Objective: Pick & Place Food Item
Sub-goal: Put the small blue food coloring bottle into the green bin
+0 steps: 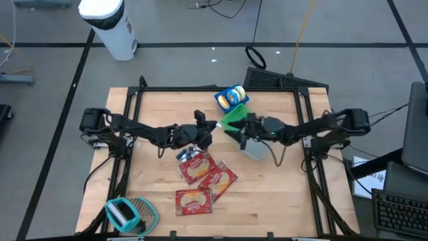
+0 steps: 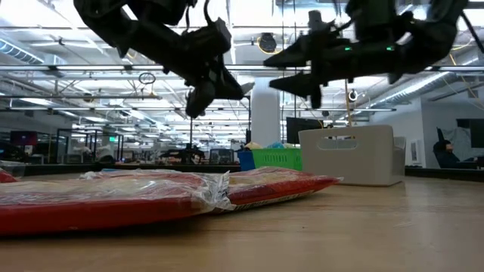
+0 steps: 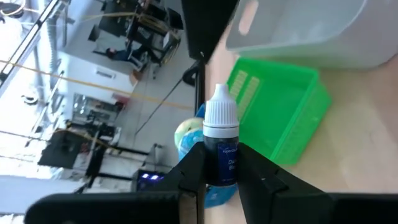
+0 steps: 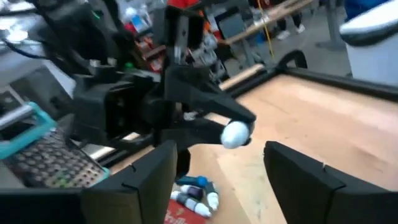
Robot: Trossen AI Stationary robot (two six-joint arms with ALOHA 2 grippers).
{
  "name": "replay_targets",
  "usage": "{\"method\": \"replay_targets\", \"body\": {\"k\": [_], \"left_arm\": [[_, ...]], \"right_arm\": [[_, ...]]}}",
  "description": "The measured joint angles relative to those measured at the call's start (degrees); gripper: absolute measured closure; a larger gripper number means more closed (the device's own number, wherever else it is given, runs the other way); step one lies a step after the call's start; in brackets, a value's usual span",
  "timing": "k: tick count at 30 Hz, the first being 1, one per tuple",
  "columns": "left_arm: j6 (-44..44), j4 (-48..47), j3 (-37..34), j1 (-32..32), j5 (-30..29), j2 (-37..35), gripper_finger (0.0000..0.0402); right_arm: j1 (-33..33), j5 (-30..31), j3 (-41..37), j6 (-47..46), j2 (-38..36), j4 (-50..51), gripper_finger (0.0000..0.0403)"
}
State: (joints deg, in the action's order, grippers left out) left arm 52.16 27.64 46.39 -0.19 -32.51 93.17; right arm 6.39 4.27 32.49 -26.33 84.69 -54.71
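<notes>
White-capped dropper bottle pinched in left tool, right tool open nearby

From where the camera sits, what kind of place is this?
Probably a robotics lab in a big open industrial hall: a wooden table with two mounted arms, exposed ceiling beams, and cables trailing across the floor.

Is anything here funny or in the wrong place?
Yes. The left pincer holds a small dropper bottle in the air, which is not food. The red snack packets lie in an untidy pile on the table.
</notes>
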Motion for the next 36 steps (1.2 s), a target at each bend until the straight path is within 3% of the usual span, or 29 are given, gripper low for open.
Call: {"method": "replay_targets", "body": {"k": [7, 14, 36], "left_arm": [[-1.7, -0.6, 0.0, 0.5, -1.1, 0.6, 0.0334], [-1.9, -0.9, 0.0, 0.5, -1.2, 0.6, 0.0334], [-4.4, -0.8, 0.0, 0.5, -0.4, 0.6, 0.0334]], "right_arm": [[0.1, 0.1, 7.7, 1.4, 7.8, 4.0, 0.0164], [1.7, 0.2, 9.9, -0.2, 10.0, 4.0, 0.0181], [3.1, -2.9, 9.9, -1.0, 10.0, 5.3, 0.0316]]}}
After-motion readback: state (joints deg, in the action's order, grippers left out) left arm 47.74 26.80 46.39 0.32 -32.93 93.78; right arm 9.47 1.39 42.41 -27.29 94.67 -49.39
